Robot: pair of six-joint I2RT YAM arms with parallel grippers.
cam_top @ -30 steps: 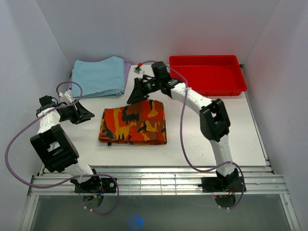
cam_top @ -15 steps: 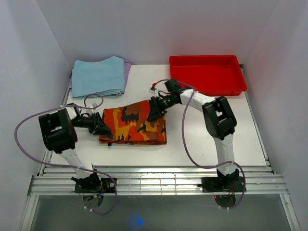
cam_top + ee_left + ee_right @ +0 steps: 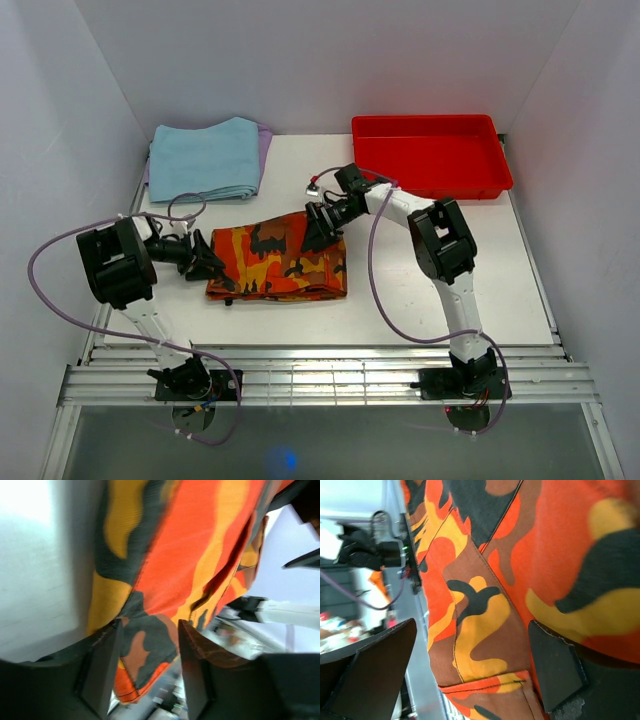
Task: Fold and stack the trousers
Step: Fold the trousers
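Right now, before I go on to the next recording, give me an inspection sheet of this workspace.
Surface: white table, no spills seen.
Job's things: camouflage trousers, folded into a rectangle, mid-table.
Clutter: folded light blue cloth far left; red tray far right.
Hands: left hand open around the trousers' left edge; right hand open over their far right corner.
Cables: purple cables loop from both arms, none lying on the trousers.
Surroundings: plain white walls; metal rails at the near edge.
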